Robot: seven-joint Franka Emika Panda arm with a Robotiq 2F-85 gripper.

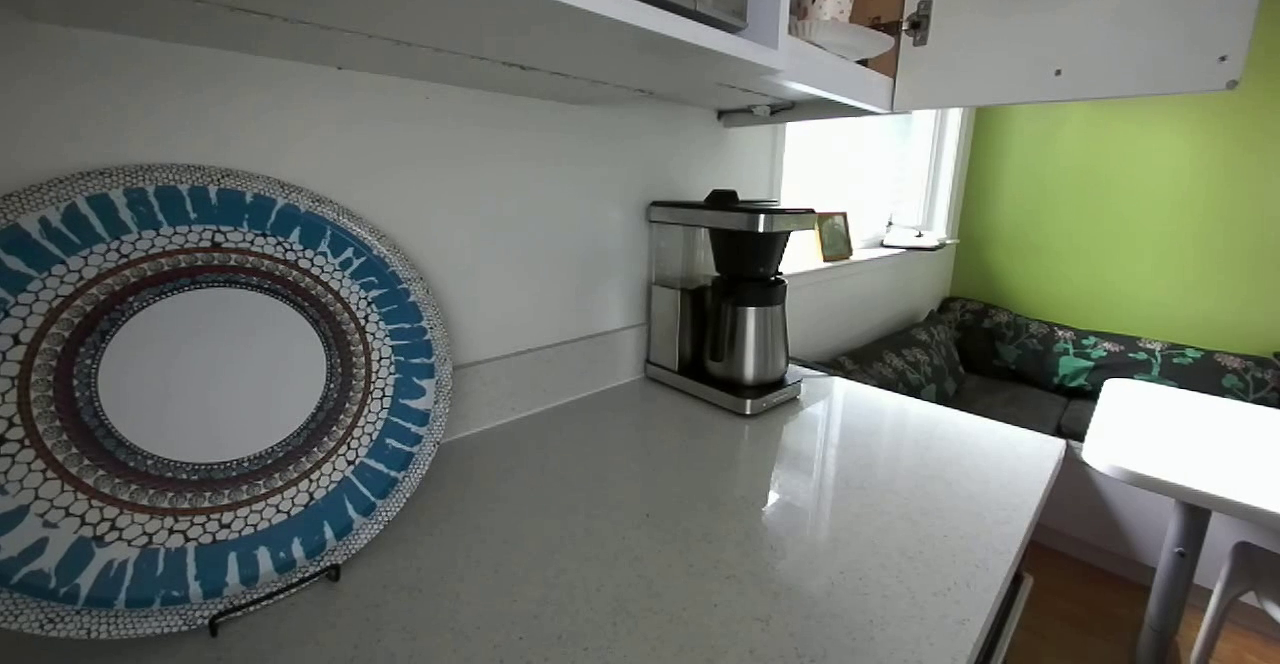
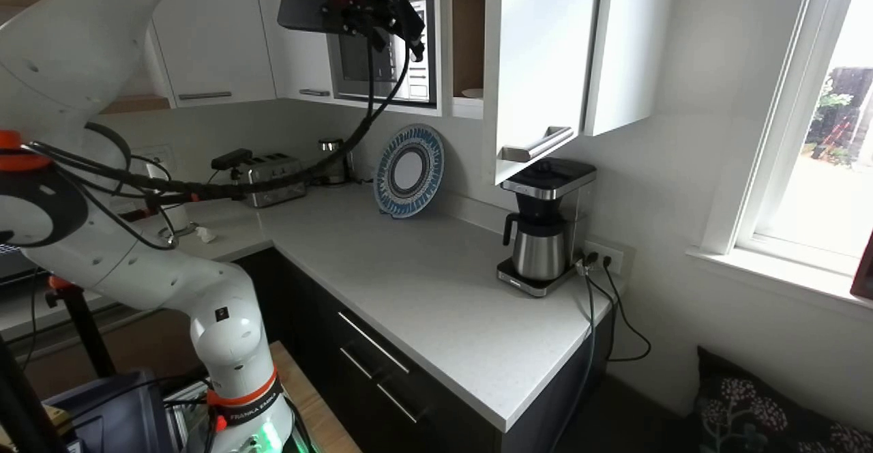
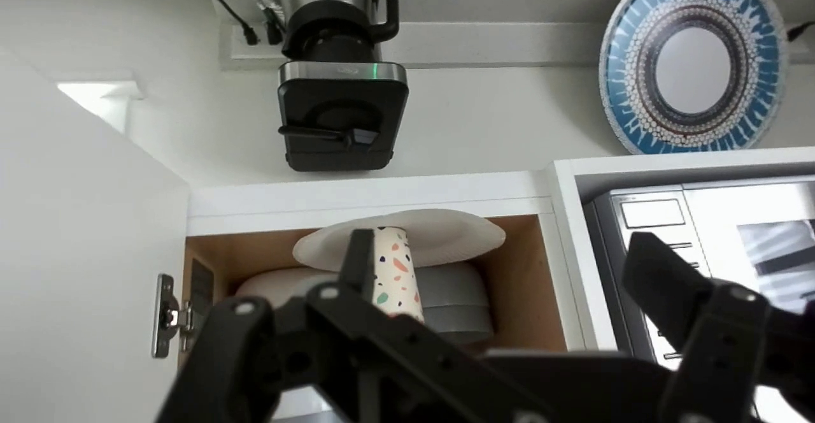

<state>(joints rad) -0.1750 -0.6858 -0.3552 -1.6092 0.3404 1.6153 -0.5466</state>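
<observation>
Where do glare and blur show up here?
In an exterior view, the window is blown out and glare streaks the countertop; in the wrist view, the foreground end effector is dark and soft, while the terrazzo-patterned cup behind it reads sharper.

Claw [image 3: 504, 251] high, jaws wide apart.

In an exterior view I see a lime-green wall [image 1: 1120, 214] behind a dark floral sofa [image 1: 1010, 396], past the far edge of the counter [image 1: 700, 514]. A white table [image 1: 1190, 434] stands beyond the counter's corner, over brown floor [image 1: 1090, 594]. Daylight bleaches the window [image 1: 850, 174].
</observation>
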